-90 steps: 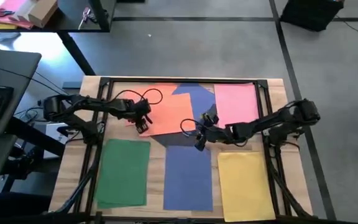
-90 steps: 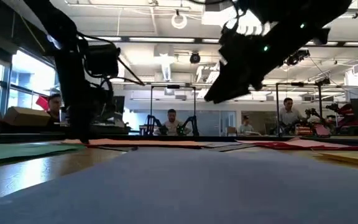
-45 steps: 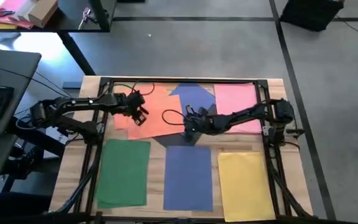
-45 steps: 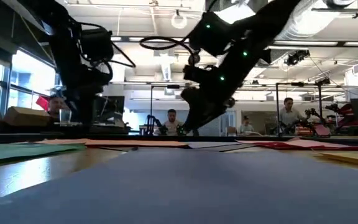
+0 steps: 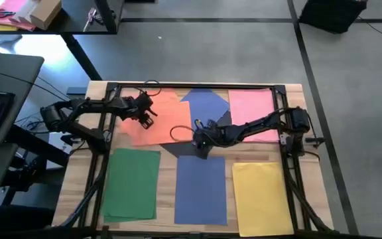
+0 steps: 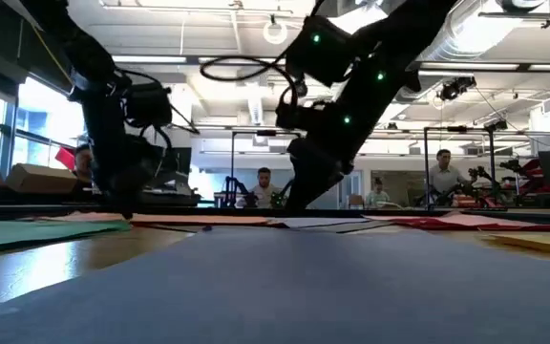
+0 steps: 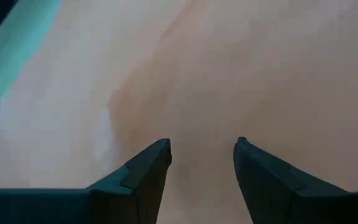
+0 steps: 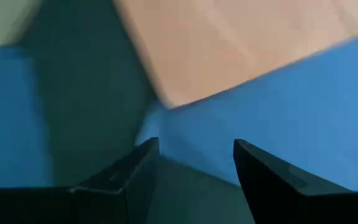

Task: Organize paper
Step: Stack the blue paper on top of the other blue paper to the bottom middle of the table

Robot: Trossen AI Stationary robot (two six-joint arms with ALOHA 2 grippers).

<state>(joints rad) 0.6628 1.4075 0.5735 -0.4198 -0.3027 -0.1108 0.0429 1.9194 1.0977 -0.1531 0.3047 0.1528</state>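
An orange sheet lies askew at the far left of the table, over a dark grey sheet and a blue sheet. A pink sheet lies at the far right. Along the near edge lie green, blue and yellow sheets. My left gripper is open, low over the orange sheet. My right gripper is open, low beside the orange sheet's near right corner, above blue and dark grey paper. My left gripper points down at the orange sheet's left half with its fingers apart. In the low view its fingertips reach paper level, but I cannot tell whether they touch. My right gripper slants down from the table's right toward the dark grey sheet. I cannot tell whether it touches.
A black frame runs round the tabletop, with posts at both sides. Bare wood shows between the near sheets. Cables loop over the orange sheet. People sit at benches far behind the table.
My left gripper has gone toward the far left over the orange sheet, whose left part now lies farther toward the table's left edge. My right gripper has come down and gone a little toward the left, to the orange sheet's near right corner.
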